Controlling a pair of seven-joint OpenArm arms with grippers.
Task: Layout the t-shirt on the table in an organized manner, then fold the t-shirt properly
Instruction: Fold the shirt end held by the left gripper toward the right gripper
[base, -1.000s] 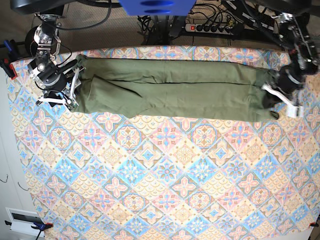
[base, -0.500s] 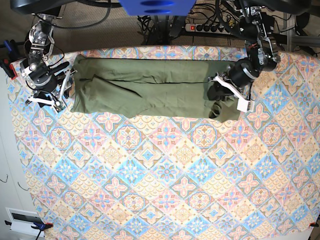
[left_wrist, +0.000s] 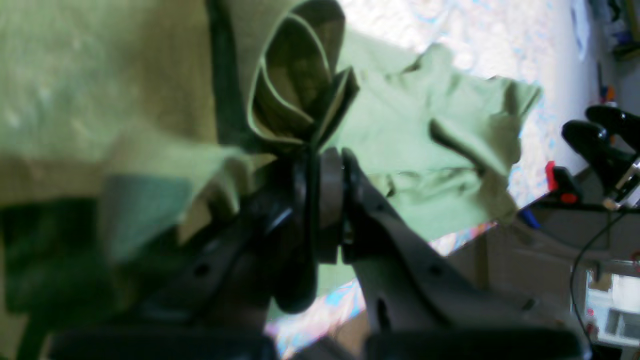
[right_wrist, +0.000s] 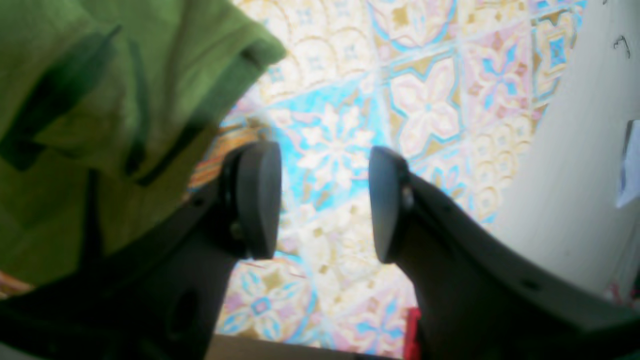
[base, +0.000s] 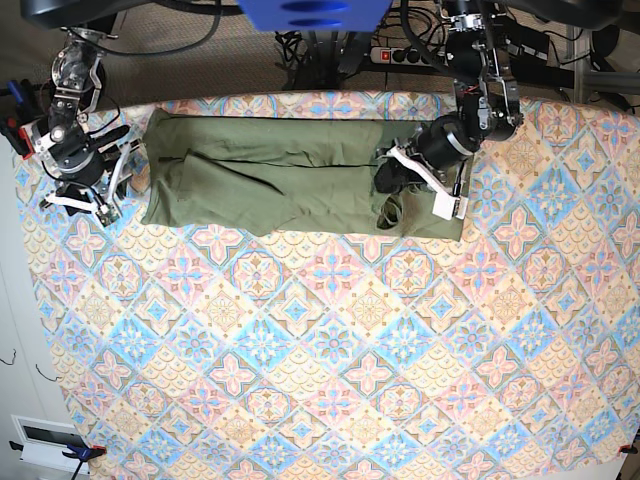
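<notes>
While the left wrist view is showing it from very close, the left hand (left_wrist: 325, 165) is clenching a bunched edge of the t-shirt (left_wrist: 425, 150), its dark pads pressed together with layered olive cloth pinched between them. Just above the grip the fabric is curling into a loop with several folded layers. More of the garment is spreading pale green and wrinkled toward the right, over the patterned counter (left_wrist: 450, 30), and a large blurred stretch of cloth is filling the left of the picture.

Seen from the right wrist, the right hand (right_wrist: 325, 200) is standing released, its two dark pads apart with only the floral cloth of the counter (right_wrist: 425, 100) showing between them. An end of the t-shirt (right_wrist: 100, 100) is lying just beside the left pad, olive green and creased, with a thick hemmed edge.

From the base view, the t-shirt (base: 280, 175) is lying as a long, narrow, lengthwise-folded band near the far edge of the counter (base: 330, 350), running from the far left corner toward the middle. Its right end is doubling back and rumpling under the left hand (base: 395, 185). The right hand (base: 105, 185) is sitting at the garment's left end, near the counter's left edge, not gripping it.
</notes>
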